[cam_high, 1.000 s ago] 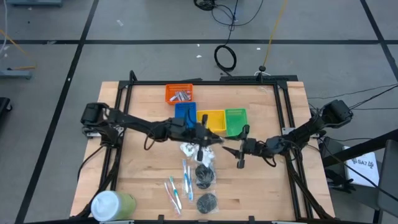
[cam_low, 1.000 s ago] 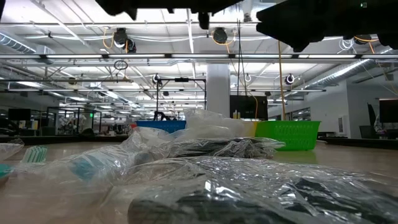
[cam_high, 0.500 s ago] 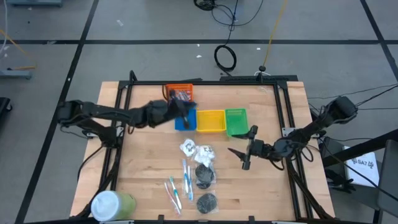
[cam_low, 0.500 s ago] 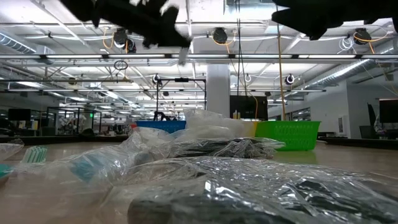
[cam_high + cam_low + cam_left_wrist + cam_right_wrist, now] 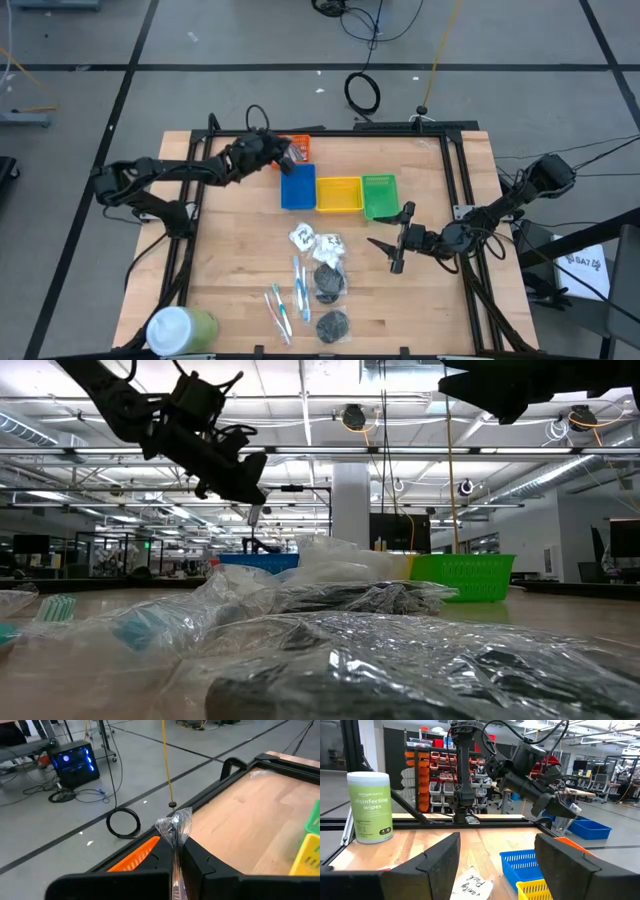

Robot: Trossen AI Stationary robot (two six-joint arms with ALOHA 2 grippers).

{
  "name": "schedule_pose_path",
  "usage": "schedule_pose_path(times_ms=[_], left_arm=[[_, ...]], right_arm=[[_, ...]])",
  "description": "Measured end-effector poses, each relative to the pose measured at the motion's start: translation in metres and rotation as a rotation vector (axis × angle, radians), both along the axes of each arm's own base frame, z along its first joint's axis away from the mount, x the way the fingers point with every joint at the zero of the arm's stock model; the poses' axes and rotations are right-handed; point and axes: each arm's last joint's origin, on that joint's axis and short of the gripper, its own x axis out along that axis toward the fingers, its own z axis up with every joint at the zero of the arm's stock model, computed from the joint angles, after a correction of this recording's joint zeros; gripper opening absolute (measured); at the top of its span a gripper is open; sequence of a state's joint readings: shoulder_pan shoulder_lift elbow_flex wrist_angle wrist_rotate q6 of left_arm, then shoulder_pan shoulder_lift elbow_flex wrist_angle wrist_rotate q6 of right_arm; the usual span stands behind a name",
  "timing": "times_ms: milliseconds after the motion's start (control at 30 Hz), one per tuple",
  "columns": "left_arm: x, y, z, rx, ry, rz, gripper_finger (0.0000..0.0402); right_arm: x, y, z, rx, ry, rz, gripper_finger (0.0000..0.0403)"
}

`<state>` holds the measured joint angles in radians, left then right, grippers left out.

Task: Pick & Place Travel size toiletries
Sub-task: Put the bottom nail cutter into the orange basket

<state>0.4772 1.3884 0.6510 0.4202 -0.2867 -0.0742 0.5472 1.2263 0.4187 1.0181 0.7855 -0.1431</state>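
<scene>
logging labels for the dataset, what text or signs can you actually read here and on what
"disinfecting wipes": on the green canister with a white cap standing at the table's corner.
"vanity pack", handwritten, as best it reads: on the white packet lying on the table in front of the right pincer.
Small print under the canister's title and its round marks: too small to read.
White sign on the floor beside the table: has print, too blurred to read.
</scene>
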Motion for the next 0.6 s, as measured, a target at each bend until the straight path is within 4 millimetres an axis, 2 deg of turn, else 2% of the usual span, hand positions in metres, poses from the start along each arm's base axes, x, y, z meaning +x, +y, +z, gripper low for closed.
schedule_pose_path(times_ms=[600], left_arm=[[-0.011,0.020,-0.001,-0.056,-0.057,0.108,0.0072]], right_arm=[[0.000,0.000,0.000,0.001,-0.001,0.001,0.0242]])
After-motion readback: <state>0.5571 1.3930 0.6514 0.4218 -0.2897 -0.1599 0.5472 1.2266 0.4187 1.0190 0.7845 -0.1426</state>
